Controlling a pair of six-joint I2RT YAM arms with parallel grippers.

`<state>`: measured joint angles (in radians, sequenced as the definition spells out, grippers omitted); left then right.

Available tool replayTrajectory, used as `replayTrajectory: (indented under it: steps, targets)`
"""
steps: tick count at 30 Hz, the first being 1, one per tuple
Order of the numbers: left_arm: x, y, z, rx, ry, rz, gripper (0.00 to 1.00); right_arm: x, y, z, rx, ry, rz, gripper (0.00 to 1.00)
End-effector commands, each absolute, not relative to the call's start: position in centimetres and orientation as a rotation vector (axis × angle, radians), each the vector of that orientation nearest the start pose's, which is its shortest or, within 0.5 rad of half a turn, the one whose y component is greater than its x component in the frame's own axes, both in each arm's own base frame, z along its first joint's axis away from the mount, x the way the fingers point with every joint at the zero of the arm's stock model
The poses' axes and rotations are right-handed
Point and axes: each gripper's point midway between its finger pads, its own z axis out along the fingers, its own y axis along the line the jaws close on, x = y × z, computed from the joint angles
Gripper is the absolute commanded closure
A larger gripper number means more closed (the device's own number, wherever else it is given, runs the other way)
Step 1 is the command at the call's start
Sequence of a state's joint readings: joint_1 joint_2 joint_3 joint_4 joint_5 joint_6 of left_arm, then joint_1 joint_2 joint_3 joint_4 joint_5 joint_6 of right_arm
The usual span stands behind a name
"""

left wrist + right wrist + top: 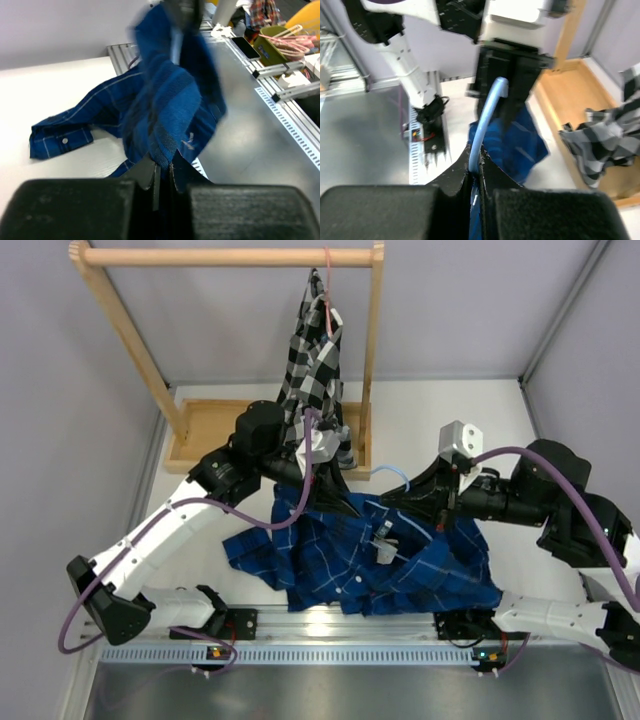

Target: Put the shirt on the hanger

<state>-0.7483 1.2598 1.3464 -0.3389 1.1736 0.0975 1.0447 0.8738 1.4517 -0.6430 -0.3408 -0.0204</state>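
The dark blue plaid shirt lies bunched on the table between the arms, and part of it is lifted. My left gripper is shut on a fold of the shirt, with the fabric pinched between the fingertips; a cuffed sleeve trails on the table. My right gripper is shut on the thin light-blue wire of the hanger. The hanger's hook curls up just behind the shirt. Most of the rest of the hanger is hidden in the fabric. The two grippers face each other closely.
A wooden rack stands at the back on a wooden base. A black-and-white checked shirt hangs from it on a pink-red hanger. A metal rail runs along the near edge. A bin of pink hangers stands off the table.
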Motion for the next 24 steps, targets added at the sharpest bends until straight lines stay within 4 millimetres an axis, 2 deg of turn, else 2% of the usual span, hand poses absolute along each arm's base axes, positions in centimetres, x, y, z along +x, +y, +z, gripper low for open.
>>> replayTrajectory:
  steps: [1,3,4,10,11,12,14,15,16,18,19,22,24]
  targets:
    - [10.6,-32.1,38.3,1.534,1.099,-1.500,1.00,7.8,24.9,46.0,-1.081,1.265,1.044,1.00]
    - [10.3,-31.8,38.4,1.536,1.086,-1.493,1.00,8.0,24.7,46.0,-1.061,1.267,1.036,0.94]
    - [10.2,-31.7,38.5,1.534,1.085,-1.489,1.00,8.0,24.6,46.0,-1.055,1.268,1.035,0.78]
    - [10.2,-31.3,38.8,1.512,1.088,-1.452,1.00,8.1,23.7,45.6,-1.029,1.271,1.015,0.73]
    - [10.1,-31.3,38.8,1.510,1.087,-1.448,1.00,8.0,23.3,45.8,-1.020,1.265,1.012,0.67]
    - [10.2,-31.2,38.9,1.507,1.088,-1.444,1.00,8.0,22.8,45.8,-1.007,1.270,1.000,0.53]
    - [10.1,-31.1,39.0,1.502,1.086,-1.437,1.00,8.0,21.8,45.9,-0.991,1.268,0.977,0.44]
    - [10.0,-31.0,39.0,1.503,1.089,-1.436,1.00,7.9,20.8,46.0,-0.972,1.270,0.957,0.44]
    - [10.0,-30.8,39.1,1.501,1.087,-1.424,1.00,7.9,20.1,44.9,-0.982,1.313,0.931,0.43]
    - [9.7,-30.5,39.1,1.502,1.095,-1.418,1.00,7.6,18.7,44.2,-0.975,1.354,0.906,0.43]
    - [9.8,-30.5,39.1,1.504,1.090,-1.407,1.00,7.3,18.0,42.5,-1.016,1.412,0.885,0.43]
    - [9.5,-30.2,39.3,1.501,1.089,-1.401,1.00,6.1,16.9,40.6,-1.052,1.464,0.901,0.43]
    - [9.1,-30.0,39.4,1.511,1.072,-1.414,1.00,4.5,16.5,39.3,-1.125,1.472,0.944,0.44]
